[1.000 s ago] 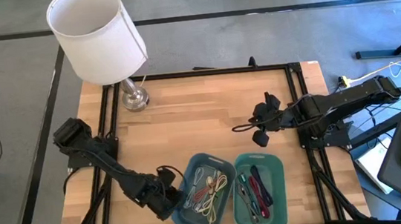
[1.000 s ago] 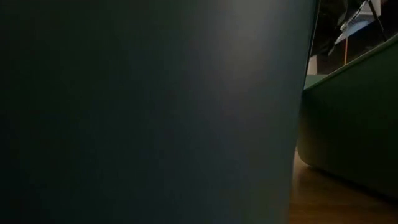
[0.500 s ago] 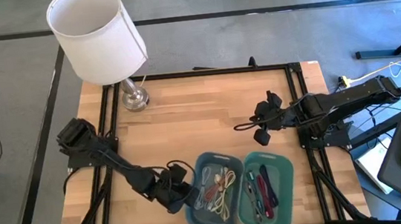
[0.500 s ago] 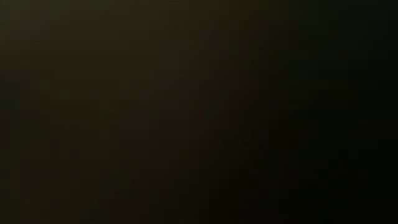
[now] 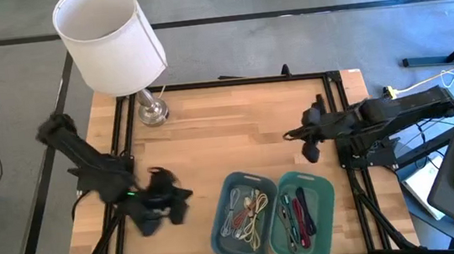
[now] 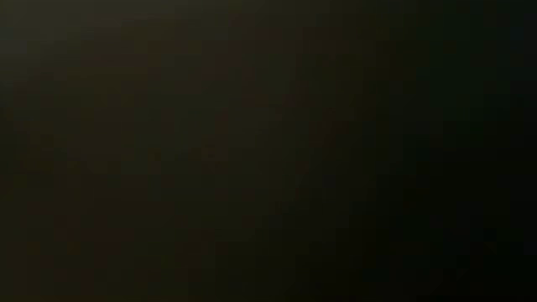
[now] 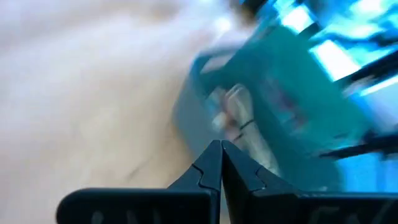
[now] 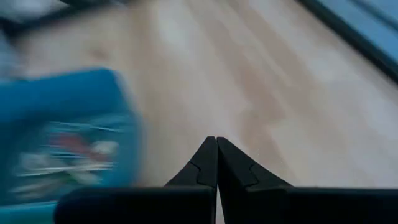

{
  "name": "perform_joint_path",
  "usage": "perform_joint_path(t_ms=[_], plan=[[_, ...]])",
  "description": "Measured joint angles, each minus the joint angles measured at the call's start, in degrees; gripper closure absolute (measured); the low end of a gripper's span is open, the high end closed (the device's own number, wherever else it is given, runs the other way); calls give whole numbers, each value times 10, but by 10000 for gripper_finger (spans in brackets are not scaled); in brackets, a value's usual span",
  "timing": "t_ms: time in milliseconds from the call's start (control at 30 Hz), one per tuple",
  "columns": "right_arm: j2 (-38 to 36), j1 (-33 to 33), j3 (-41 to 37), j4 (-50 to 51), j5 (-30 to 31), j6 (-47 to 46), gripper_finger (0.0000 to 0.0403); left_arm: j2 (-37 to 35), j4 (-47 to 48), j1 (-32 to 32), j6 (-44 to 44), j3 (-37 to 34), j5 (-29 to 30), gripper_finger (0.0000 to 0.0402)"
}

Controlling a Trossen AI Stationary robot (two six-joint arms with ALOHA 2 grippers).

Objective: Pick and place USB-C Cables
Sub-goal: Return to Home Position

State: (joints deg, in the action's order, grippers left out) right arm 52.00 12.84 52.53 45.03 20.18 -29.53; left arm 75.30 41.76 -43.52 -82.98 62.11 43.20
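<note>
The left claw (image 7: 221, 145), pinched together and empty, hangs high beside the blue bin (image 5: 219, 229); the right claw (image 8: 216, 140), likewise pinched, hovers near the surface's (image 5: 210, 129) right edge.

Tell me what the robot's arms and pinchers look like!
The left arm and right arm are black, thin and jointed, like bendy sticks. The left gripper and right gripper each have two flat black fingers that narrow to a point, with a little notch on the inner edge.
</note>
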Motion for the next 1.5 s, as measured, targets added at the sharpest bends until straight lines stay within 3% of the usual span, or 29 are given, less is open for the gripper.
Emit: perform_joint_path(t_ms=[133,200,300,400,567,700,800,967,1067,1200,1333,1500], plan=[[-33,23,44,-36,-52,0,403,-90,-22,-67,96,0,177,398],[-40,39,64,-87,-57,21,403,-118,-68,-84,191,0,256,399],[-34,61,85,-201,-59,88,403,-141,-155,-75,395,0,272,401],[-5,67,93,-333,-60,190,403,-152,-248,-17,599,0,197,400],[76,14,125,-396,-94,320,403,-175,-365,150,798,0,-71,401],[145,-82,182,-386,-235,331,403,-192,-370,294,847,0,-266,401],[187,-163,239,-316,-328,338,403,-203,-343,395,853,0,-401,400],[214,-251,327,-113,-374,345,403,-260,-221,521,831,0,-555,401],[191,-265,341,-27,-370,344,403,-320,-161,557,831,0,-593,400],[129,-247,322,32,-295,296,403,-419,-82,569,808,0,-570,401],[50,-198,261,20,-212,214,403,-517,-64,564,727,-22,-556,401],[-43,-121,130,-32,-102,110,403,-625,-52,563,647,-112,-548,401]])
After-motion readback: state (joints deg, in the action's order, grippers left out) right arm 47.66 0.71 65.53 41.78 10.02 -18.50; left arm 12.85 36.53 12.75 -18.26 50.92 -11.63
